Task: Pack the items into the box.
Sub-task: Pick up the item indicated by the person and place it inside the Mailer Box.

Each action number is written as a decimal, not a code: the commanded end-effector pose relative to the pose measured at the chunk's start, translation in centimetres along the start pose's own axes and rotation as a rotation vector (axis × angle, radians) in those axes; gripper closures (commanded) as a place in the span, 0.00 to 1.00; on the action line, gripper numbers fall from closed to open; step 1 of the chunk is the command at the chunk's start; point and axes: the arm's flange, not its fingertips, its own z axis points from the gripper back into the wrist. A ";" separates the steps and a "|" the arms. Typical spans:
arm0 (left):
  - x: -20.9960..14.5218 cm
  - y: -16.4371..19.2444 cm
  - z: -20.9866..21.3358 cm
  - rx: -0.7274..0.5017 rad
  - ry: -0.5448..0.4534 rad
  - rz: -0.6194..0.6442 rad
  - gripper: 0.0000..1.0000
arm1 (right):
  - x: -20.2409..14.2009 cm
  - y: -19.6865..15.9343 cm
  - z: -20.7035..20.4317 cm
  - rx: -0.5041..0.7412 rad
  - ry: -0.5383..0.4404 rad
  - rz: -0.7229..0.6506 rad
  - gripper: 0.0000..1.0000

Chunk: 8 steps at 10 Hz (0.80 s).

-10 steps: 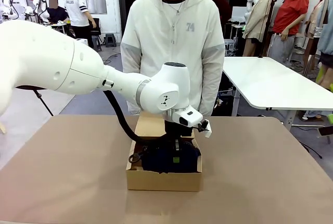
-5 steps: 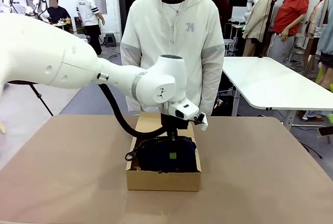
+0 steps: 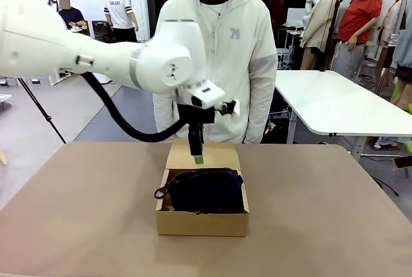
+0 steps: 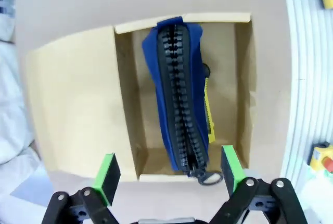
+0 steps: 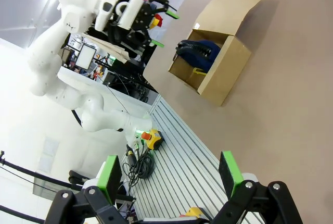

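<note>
The brown cardboard box point(image 3: 203, 224) stands mid-table with its flap point(image 4: 78, 104) folded back. Inside it lies the navy zippered pouch point(image 3: 207, 190), its loop point(image 3: 161, 193) hanging over the left rim. In the left wrist view the pouch point(image 4: 174, 104) rests zipper-up, with the yellow utility knife point(image 4: 208, 117) lying partly under it. My left gripper point(image 3: 196, 150) hangs open and empty straight above the box point(image 4: 244, 78), its green pads point(image 4: 106, 174) wide apart. My right gripper point(image 5: 169, 174) is open and empty, far from the box point(image 5: 226, 70).
A person in a white jacket point(image 3: 212, 51) stands at the far table edge just behind the box. Bare brown tabletop point(image 3: 335, 212) spreads on both sides of the box. A white table point(image 3: 335, 103) stands behind on the right.
My left gripper has opened, let go of the pouch and risen out of the box. The pouch now lies settled inside. The right gripper stays open.
</note>
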 end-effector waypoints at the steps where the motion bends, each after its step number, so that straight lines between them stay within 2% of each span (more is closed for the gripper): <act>1: -5.7 -1.9 2.8 -0.026 -0.213 0.083 0.00 | 0.0 0.3 0.2 0.002 0.014 0.003 0.00; 2: -9.4 -2.8 5.0 -0.083 -0.350 0.151 0.00 | 0.0 0.3 0.2 0.002 0.014 0.003 0.00; 3: -13.4 -4.1 6.7 -0.076 -0.434 0.328 0.00 | 0.0 0.3 0.2 0.002 0.014 0.003 0.00; 4: -17.8 -6.3 8.3 -0.091 -0.522 0.565 0.00 | 0.0 0.3 0.2 0.002 0.014 0.003 0.00; 6: -25.8 -11.7 9.8 -0.141 -0.683 0.897 0.00 | 0.0 0.3 0.2 0.002 0.014 0.003 0.00; 7: -30.1 -15.0 10.2 -0.186 -0.752 1.120 0.00 | 0.0 0.3 0.2 0.002 0.014 0.003 0.00; 8: -34.2 -17.8 10.2 -0.233 -0.860 1.204 0.00 | 0.0 0.3 0.2 0.002 0.014 0.003 0.00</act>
